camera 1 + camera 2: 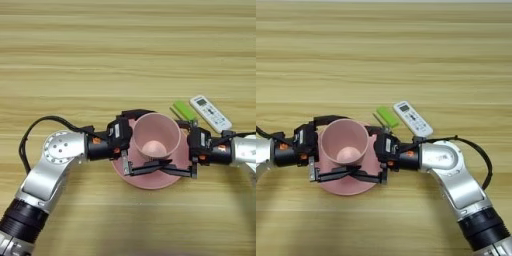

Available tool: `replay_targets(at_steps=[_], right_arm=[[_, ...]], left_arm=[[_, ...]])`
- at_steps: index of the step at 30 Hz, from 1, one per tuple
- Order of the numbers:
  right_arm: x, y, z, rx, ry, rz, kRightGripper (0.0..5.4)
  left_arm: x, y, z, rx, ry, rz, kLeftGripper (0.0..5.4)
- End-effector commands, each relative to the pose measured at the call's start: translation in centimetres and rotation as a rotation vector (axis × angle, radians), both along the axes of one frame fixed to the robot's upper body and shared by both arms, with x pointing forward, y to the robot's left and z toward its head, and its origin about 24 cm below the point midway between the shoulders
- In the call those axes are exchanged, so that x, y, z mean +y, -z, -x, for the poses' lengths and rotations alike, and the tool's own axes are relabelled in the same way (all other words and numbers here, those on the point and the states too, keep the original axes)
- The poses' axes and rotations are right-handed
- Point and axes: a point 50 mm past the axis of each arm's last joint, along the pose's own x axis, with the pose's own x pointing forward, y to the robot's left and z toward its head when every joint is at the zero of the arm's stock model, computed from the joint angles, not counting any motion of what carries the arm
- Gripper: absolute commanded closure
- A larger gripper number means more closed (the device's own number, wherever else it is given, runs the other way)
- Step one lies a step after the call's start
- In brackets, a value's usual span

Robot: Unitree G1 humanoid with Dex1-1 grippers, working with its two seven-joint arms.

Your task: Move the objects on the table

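Currently both claws are sitting at the pink plate (150, 179), flanking the pink cup (156, 136) that is held upright above it, mouth up; left claw (131, 157) is coming in from the cup's left, right claw (186, 159) from its right, arms pointing at each other across the plate.

Claw state: each is showing two black fingers spread wide, one reaching round the far side of the cup at rim level, the other stretching low across the near part of the plate toward the opposite claw; so left is reading as released, bracketing the cup, right as part shut and clamped on it; whether any left finger is actually touching the cup wall I cannot tell.

Key relation: the cup is lying dead between the two claws, near-equal reach for either; its axis is vertical, so a side pinch across the wall is the natural approach; my read is that the right claw already has it, and the other needs to be backing off so the low fingers, nearly meeting at plate centre, are not fouling each other.

Other task items are lying beyond the right claw, further up the surface (125, 60): green block (183, 110) just past the plate rim, white remote (413, 119) just beside it on the outer side, long axis running diagonally away; right arm is clearly nearer to both; left arm would be crossing the cup to reach them.
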Motion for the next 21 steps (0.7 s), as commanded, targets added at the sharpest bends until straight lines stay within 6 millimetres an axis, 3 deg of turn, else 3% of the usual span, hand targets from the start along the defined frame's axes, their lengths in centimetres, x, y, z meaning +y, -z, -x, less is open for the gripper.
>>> replay_targets(at_steps=[1,21], right_arm=[[0.1,-0.8,-0.2,-0.004,0.010,-0.052,1.22],[-1.1,1.0,-0.8,0.083,0.121,-0.088,1.29]], left_arm=[[-0.1,0.1,0.0,-0.008,0.001,-0.022,0.00],[-0.5,-4.5,0.7,-0.099,-0.003,0.193,0.00]])
